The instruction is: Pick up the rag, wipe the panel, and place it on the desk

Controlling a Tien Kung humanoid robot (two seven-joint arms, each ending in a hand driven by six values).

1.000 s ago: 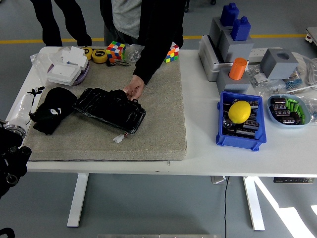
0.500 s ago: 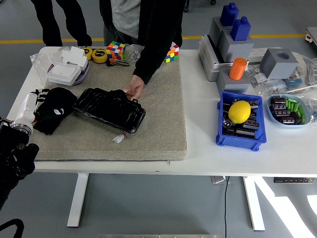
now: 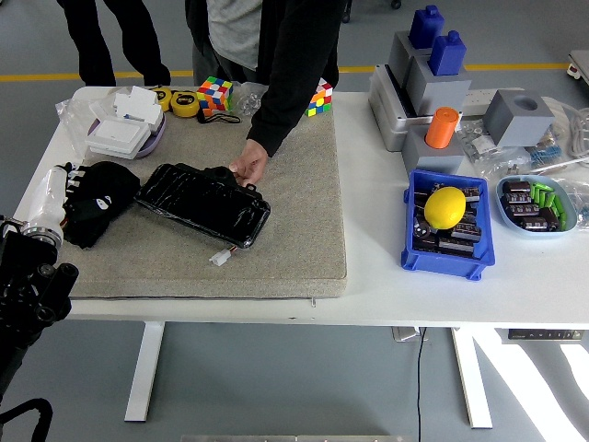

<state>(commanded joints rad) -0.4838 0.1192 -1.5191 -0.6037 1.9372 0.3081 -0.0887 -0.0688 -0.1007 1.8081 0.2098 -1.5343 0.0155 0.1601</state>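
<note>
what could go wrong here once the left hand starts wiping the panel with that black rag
1. A person's hand is holding the glossy black panel at its far edge, so a wiping stroke could run into it.
2. A small white connector sticks out from the panel's near edge; the crumpled black rag might snag it.
3. The robot's left hand sits at the rag's left edge; whether it has a firm grip cannot be seen, so the rag may slip.

The left robot hand (image 3: 66,189) is at the left edge of the black rag (image 3: 99,203), its grip unclear.
</note>
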